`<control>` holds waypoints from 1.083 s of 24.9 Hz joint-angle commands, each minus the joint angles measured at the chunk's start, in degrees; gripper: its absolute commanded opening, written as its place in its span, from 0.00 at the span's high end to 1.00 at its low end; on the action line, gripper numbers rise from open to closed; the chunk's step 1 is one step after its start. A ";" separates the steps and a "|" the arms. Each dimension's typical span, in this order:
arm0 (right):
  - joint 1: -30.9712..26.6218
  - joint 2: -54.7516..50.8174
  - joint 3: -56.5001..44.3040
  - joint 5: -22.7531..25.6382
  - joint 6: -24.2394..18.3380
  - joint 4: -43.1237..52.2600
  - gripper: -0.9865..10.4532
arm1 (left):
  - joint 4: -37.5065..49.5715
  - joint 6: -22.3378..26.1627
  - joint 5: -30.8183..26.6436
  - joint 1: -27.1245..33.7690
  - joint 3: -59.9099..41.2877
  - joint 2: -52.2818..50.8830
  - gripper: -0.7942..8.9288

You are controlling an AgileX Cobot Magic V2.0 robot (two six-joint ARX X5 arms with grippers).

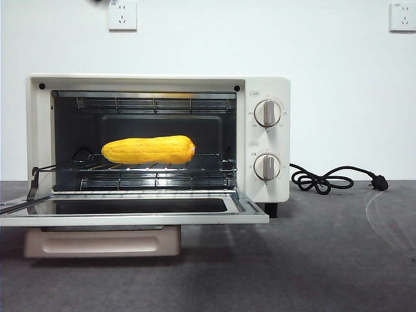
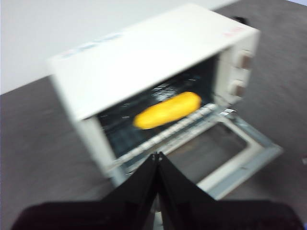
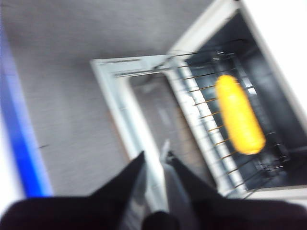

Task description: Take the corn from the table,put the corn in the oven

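On the wire rack inside the oven, the corn is seen lying on its side, long axis across the cavity, tapered end toward the hinge-side wall as the front view shows it. No contact with the oven walls is visible. The door is folded down flat and open over the table.

Left gripper: jaws closed tip to tip, nothing held, hovering above and in front of the open oven, well apart from the corn. Right gripper: a narrow gap is seen between the jaws, nothing between them; it is above the door edge, off to the side of the rack. Both wrist views are motion-blurred, so fine detail is not trusted. Only a small dark gripper tip is seen at the top edge of the front view.

Placement is judged done; only the door appears left open.

Handling notes, as judgement only:
- Surface is glossy, so it is expected to be slippery; a pinch near the taper is likely to squirt out.
- Body looks rigid and probably light; little sag or crush is expected.
- Round section on parallel wires: rolling is possible if it is nudged.
- If it must be re-gripped, the thick mid-section is preferred, jaws across the short axis, approach from the door side above the rack.
- Clearance under the top heating element is tight, so a low flat approach is advised.

Power cord lies coiled on the table beside the oven, clear of the work zone.
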 commanded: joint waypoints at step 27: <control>-18.60 -17.00 0.17 -29.66 12.48 -8.20 0.93 | 14.67 4.81 63.69 56.92 -21.94 17.55 0.93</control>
